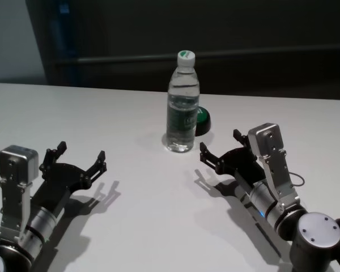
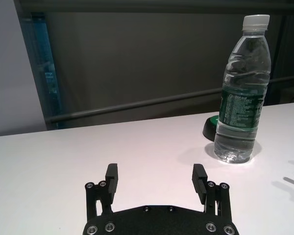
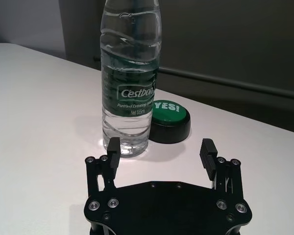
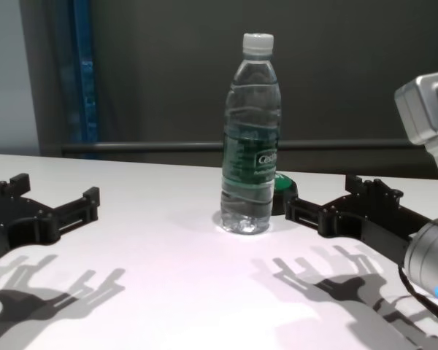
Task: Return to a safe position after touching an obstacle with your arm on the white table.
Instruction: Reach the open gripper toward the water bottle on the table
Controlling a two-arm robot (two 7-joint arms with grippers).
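right end effector (image 1: 220,149): wide apart, holding nothing, low over the white counter (image 1: 130,113) | water bottle (image 1: 183,107): upright on the counter just ahead of its fingertips, toward the left-arm side, not touching | green button (image 1: 202,120): just behind the bottle | left end effector (image 1: 81,158): wide apart, empty, bottle well off ahead

White table (image 1: 130,226), bottle (image 1: 183,107) standing upright on it just ahead of the right gripper (image 1: 221,148), green button (image 1: 202,121) touching the bottle's far side, well right of the left gripper (image 1: 81,157)
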